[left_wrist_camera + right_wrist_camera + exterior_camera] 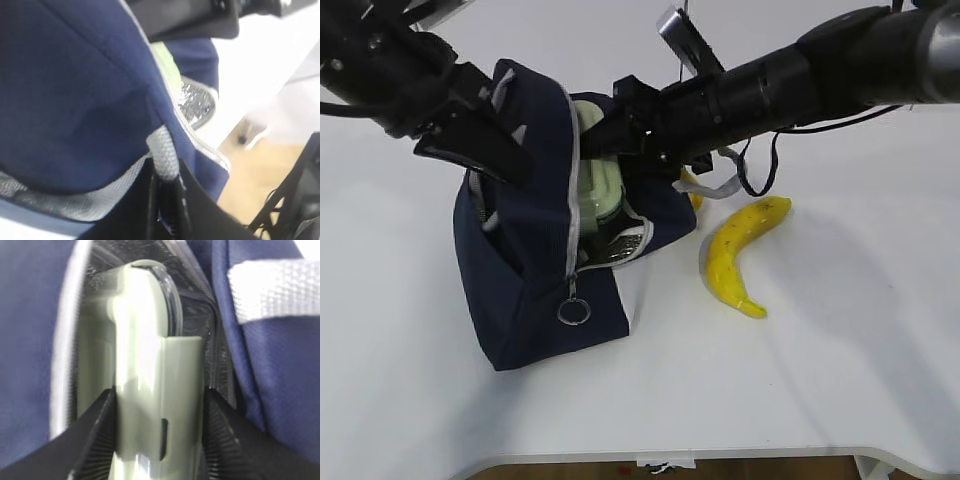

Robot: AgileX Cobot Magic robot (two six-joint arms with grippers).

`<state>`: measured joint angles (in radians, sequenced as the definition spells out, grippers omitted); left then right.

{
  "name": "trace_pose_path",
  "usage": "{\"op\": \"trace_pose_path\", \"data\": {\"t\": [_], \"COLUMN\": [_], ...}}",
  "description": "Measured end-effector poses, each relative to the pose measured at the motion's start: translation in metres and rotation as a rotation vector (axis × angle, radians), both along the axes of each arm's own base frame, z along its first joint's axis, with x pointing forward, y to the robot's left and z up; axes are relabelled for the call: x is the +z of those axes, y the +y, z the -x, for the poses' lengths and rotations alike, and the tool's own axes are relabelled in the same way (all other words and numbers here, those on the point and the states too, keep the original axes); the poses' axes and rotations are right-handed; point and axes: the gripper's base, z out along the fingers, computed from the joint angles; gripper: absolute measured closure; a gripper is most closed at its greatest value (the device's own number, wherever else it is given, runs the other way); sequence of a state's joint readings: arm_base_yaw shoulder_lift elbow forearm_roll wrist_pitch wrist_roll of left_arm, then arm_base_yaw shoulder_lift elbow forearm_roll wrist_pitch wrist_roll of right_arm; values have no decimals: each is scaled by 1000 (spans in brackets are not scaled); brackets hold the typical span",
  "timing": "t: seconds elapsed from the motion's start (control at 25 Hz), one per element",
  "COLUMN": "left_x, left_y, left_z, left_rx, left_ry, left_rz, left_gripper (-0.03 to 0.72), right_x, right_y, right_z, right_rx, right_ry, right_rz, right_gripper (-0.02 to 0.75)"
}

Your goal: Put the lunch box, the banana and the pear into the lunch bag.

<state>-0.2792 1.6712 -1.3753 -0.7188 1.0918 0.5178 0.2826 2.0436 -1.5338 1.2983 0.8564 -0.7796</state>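
Fingers [95, 435] of the right gripper [159, 440] clench the lunch box [150, 390] across its sage-green lid, one ridged pad on each side. The box stands on edge, partly inside the lunch bag's [535, 270] open mouth, w/ silver foil lining around it and grey zipper tape at left.

To do this step well, judging from the fit: keep the box on edge and aligned w/ the opening, push straight down the middle so corners don't snag zipper or lining, and release only once the box rests on the bag floor. The mouth must stay spread wide, since the gap beside the lid looks tight.

The left gripper [480, 150] is at the bag's far left rim. In the left wrist view its dark fingers sit against the grey webbing handle [162, 152] and navy fabric; prob. pinching it to hold the mouth open, but the close blurred view doesn't show for sure.

Right arm [790, 75] comes in from the far right, long and nearly level, sloping slightly down to the bag top. Left arm enters from the far left corner, angled down.

Banana [740, 255] lies on the white table [840, 350] right of the bag, apart from it. A small yellow bit [692, 190] shows behind the bag, likely the pear.
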Motion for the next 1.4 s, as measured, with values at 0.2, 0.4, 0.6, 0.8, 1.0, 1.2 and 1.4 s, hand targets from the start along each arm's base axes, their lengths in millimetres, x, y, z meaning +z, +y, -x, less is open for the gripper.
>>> {"op": "trace_pose_path", "data": {"t": [0.2,0.4,0.6,0.8,1.0,1.2,1.4], "left_x": [-2,-2,-2,-2,-4,-9,-17], "left_y": [2,3,3,3,5,9,11], "left_z": [0,0,0,0,-1,1,5], "left_rx": [-8,-10,-11,-10,-18,-36,-40], "left_ry": [-10,-13,-13,-15,-22,-25,2], "left_rz": [-32,-41,-43,-43,-74,-135,-147], "left_gripper": [676,676,676,676,676,676,676], "right_x": [-3,-6,-30,-47,-53,-54,-54], "right_y": [9,22,30,34,35,36,36], "right_z": [1,3,-1,-9,-12,-12,-12], "right_rx": [15,20,30,28,26,30,30], "right_ry": [-26,-67,-28,-1,11,11,9], "right_rz": [0,17,30,30,23,24,28], "right_gripper": [376,376,376,376,376,376,372]}}
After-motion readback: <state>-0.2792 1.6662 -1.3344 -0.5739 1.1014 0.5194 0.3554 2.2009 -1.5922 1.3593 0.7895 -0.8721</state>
